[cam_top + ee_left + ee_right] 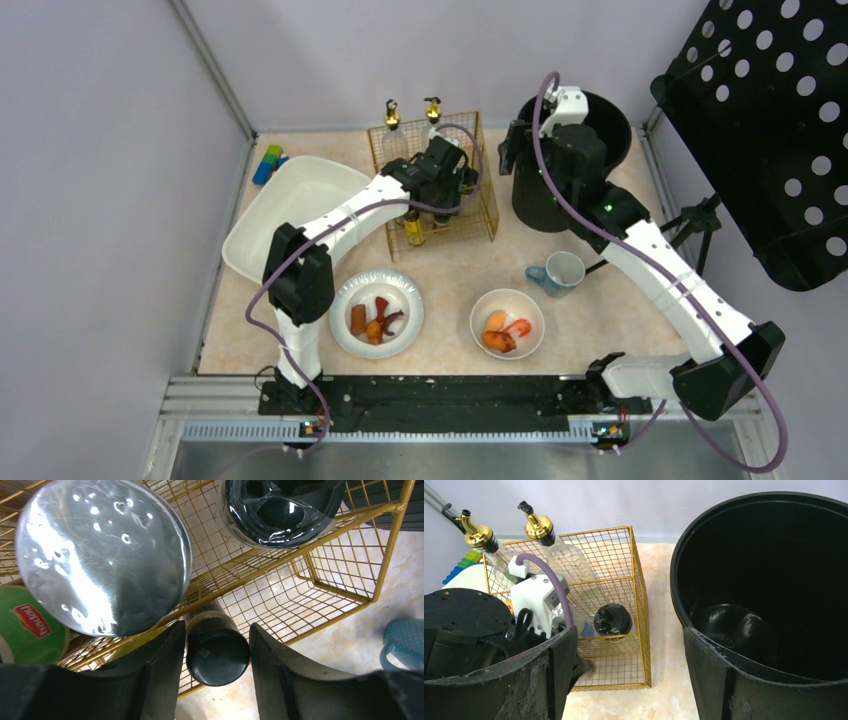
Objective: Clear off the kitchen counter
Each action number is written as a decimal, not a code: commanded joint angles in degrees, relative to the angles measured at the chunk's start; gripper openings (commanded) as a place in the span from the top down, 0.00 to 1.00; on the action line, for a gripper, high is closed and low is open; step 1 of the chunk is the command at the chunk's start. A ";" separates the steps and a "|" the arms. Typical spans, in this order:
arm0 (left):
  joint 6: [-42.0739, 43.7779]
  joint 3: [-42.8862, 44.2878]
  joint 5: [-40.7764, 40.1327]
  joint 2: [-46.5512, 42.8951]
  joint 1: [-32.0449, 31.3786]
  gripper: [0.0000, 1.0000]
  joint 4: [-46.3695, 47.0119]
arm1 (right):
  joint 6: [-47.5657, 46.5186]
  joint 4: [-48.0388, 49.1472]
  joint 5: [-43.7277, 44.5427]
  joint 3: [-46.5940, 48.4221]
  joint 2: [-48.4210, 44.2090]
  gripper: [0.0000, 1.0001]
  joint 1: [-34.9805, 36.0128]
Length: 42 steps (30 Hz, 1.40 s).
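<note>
My left gripper (pixel 216 626) straddles a black-capped bottle (pixel 217 656) at the yellow basket (pixel 320 545). My right gripper (pixel 629 632) is apart, by the black bin (pixel 774 580).

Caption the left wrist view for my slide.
The left gripper straddles a black-capped bottle at the gold wire basket, beside a shiny metal disc.

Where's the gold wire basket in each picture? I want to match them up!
Top view: the gold wire basket stands at the back middle, left of the black bin.
Left wrist view: it fills the top and middle.
Right wrist view: centre-left, beside the bin.
Shared landmark: the beige counter under it.
</note>
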 commanded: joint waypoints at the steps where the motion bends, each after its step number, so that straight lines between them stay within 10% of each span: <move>1: 0.23 2.11 2.31 -0.63 0.16 0.44 0.44 | 0.64 2.18 -0.74 -0.22 -2.12 0.24 0.14; 30: 4.24 20.22 6.04 -8.12 0.15 0.27 -8.38 | 2.76 -0.56 -8.26 -1.07 -8.52 0.23 0.12; 42: 1.57 -0.14 6.66 -34.83 -0.10 0.28 -8.46 | 4.01 -4.68 -25.75 -6.18 -12.62 0.23 0.22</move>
